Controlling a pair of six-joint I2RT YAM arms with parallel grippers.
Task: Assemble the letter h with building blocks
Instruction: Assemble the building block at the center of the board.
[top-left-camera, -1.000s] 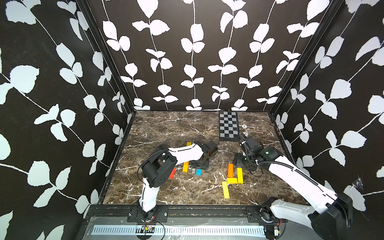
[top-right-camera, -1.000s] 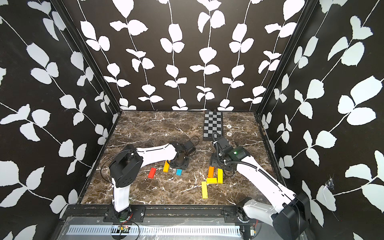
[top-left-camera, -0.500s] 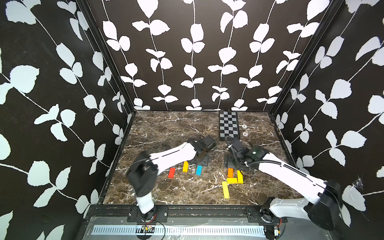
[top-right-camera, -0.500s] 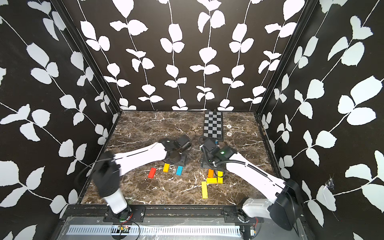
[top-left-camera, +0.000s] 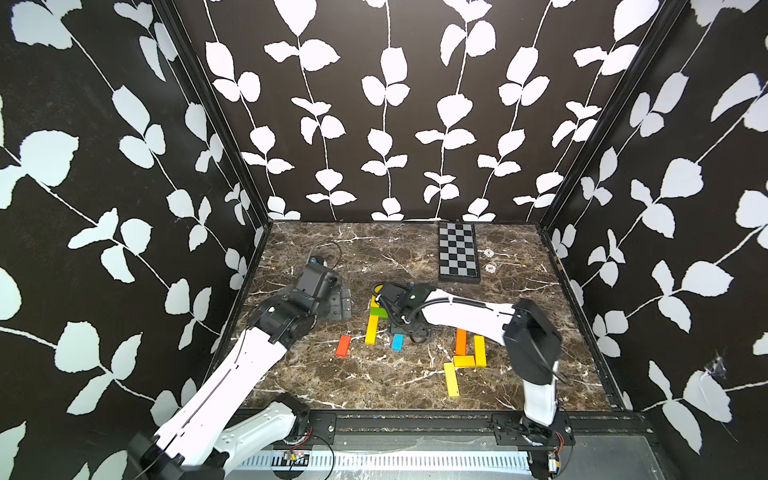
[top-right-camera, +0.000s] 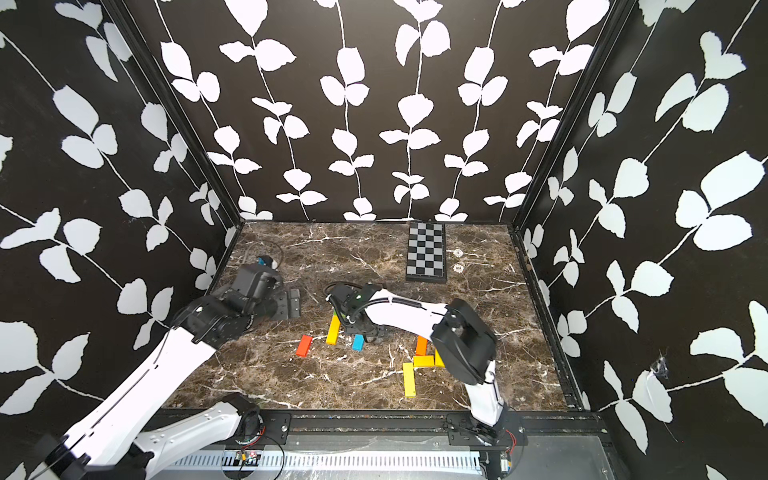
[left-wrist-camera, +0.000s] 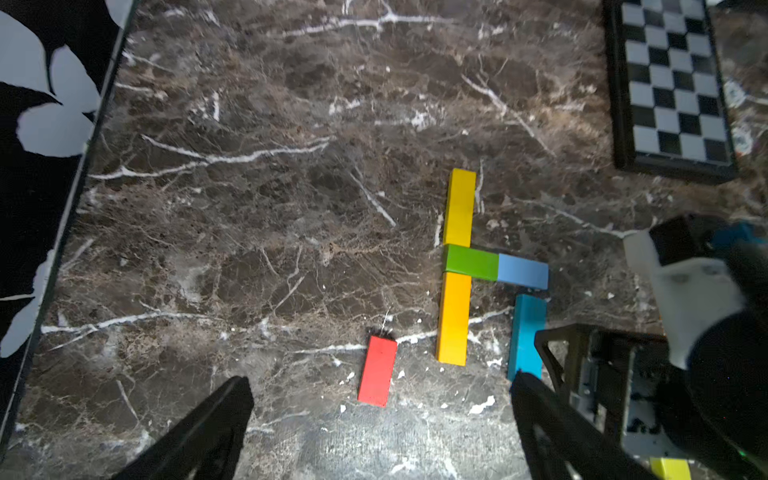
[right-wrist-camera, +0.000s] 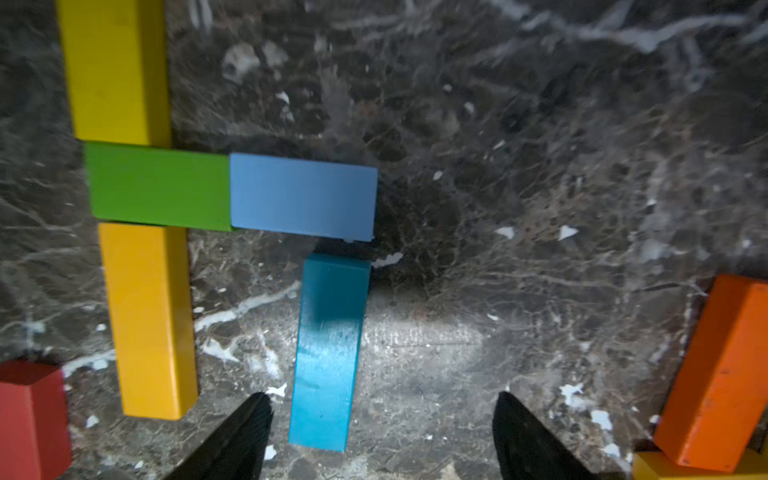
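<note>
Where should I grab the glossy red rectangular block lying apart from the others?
Pinch the glossy red rectangular block at mid-length across its long sides, straight from above: it lies flat, both long sides free.

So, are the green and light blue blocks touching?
Touching. Right wrist view shows the green block and light blue block butted end to end, no gap.

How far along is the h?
Done: upper yellow bar, green block, lower yellow bar form the stem; light blue block extends sideways. In hand: nothing; right gripper hangs open over the blue leg, lying slightly skewed. Remaining: perhaps squaring that leg. The left gripper is open, away.
</note>
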